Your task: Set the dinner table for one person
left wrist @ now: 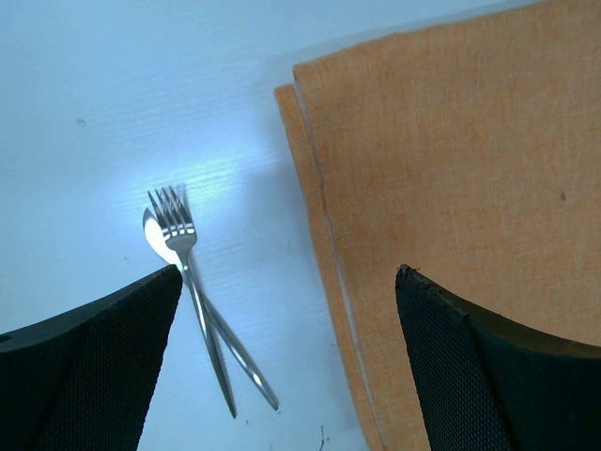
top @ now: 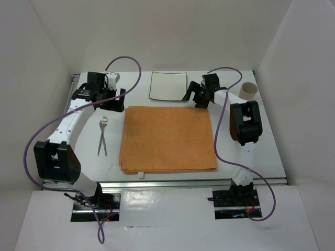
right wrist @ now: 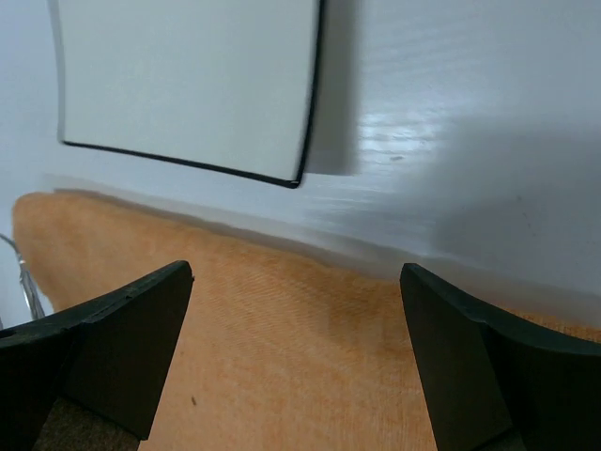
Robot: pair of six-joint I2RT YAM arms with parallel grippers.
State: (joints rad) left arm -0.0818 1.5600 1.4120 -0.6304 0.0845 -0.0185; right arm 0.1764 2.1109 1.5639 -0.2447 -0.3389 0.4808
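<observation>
The dinner table is a large white top with silver rails. An orange square cloth lies flat at its middle. A white square black-rimmed plate lies just behind the cloth. A fork lies crossed over a spoon left of the cloth. My left gripper is open and empty above the cloth's far left corner; its view shows the fork and the cloth. My right gripper is open and empty by the plate's near right corner, over the cloth's far edge.
A tan paper cup stands at the far right of the table, behind the right arm. White walls enclose the table on three sides. Purple cables loop from both arms. The plate and cloth show in the right wrist view.
</observation>
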